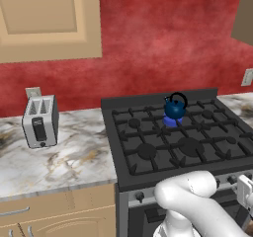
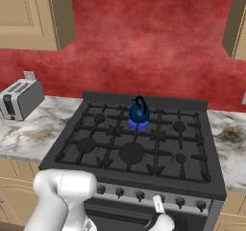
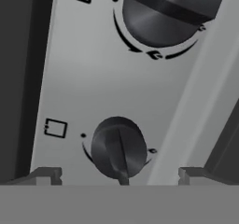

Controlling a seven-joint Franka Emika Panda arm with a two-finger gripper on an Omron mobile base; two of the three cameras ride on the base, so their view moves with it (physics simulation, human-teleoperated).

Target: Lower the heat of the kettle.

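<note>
At the far left a silver two-slot toaster (image 1: 39, 120) stands on the marbled bench (image 1: 74, 162), well apart from everything the task concerns. Right of it sits the black gas stove (image 1: 168, 137), matte cast-iron grates over six burners, with a grey metal control panel (image 2: 144, 195) along its front edge carrying a row of small dark knobs.

The kettle (image 1: 175, 106) is small, round and glossy dark blue, with a thin black arched handle and a short spout. It stands upright on the middle burner of the back row, and a blue flame (image 1: 171, 122) glows under it, so the burner is lit.

The end effector (image 3: 119, 174) is down in front of the control panel, below and ahead of the kettle, facing the knobs rather than the pot. In the hand view its two finger tips stand apart, one on each side of a round dark knob (image 3: 119, 147) with a raised ridge, not touching it. The ridge's long axis points nearly straight at the gap between the tips. A second, larger-looking knob (image 3: 165, 13) lies further along the panel.

The coming move likely depends on whether the bracketed knob governs the kettle's burner, which I cannot tell from here.
</note>
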